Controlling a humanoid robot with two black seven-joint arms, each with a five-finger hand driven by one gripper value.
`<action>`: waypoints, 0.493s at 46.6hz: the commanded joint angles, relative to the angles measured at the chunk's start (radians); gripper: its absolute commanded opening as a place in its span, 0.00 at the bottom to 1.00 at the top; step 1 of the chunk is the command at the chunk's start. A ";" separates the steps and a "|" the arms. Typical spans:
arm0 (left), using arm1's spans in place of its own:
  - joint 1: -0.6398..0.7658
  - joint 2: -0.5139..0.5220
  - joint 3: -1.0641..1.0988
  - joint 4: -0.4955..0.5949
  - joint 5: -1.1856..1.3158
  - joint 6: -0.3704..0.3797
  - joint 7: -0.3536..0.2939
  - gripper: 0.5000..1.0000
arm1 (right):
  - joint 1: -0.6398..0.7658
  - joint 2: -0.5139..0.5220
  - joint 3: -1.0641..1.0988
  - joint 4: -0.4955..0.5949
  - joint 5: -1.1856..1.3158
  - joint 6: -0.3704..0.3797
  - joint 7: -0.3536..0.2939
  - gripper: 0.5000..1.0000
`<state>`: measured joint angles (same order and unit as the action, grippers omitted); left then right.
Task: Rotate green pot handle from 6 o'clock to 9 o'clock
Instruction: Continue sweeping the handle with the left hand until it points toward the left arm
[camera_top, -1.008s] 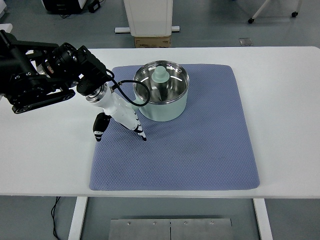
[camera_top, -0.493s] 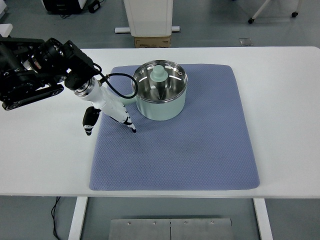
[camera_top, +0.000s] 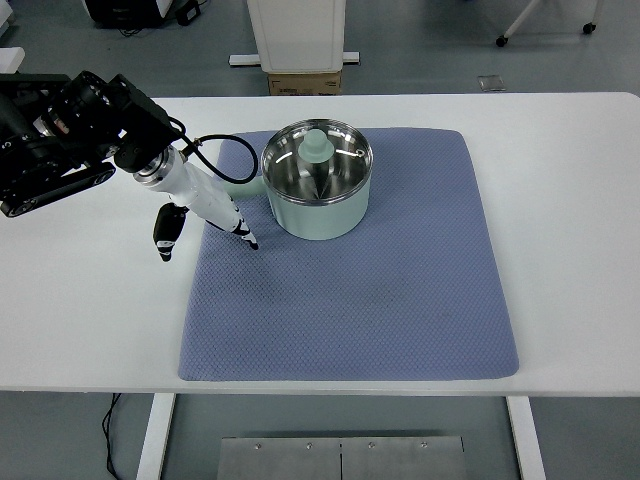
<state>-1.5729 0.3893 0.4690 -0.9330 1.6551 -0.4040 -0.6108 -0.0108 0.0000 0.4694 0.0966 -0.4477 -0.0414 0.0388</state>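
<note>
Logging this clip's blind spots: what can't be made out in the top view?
- Side handle of the pale green steel-lined pot: partly hidden by the black cable; a green knob shows inside.
- Left hand: black fingertips too small to judge; the arm is cut off by the left edge.
- Right arm: out of view.
- Blue-grey quilted mat: partly covered by the pot.

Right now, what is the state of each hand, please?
Left hand: open, holding nothing, beside the green pot.
Right hand: not in view.
</note>
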 joint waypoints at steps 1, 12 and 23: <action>0.004 -0.001 0.002 0.017 0.000 0.002 0.000 1.00 | 0.000 0.000 0.000 0.000 0.001 0.000 0.001 1.00; 0.017 -0.001 0.004 0.055 -0.001 0.028 0.000 1.00 | 0.000 0.000 0.000 0.000 0.000 0.000 0.001 1.00; 0.019 -0.006 0.004 0.091 -0.006 0.036 0.000 1.00 | 0.000 0.000 0.000 0.000 0.000 0.000 0.001 1.00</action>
<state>-1.5538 0.3846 0.4726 -0.8463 1.6520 -0.3683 -0.6108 -0.0108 0.0000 0.4694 0.0966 -0.4477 -0.0414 0.0394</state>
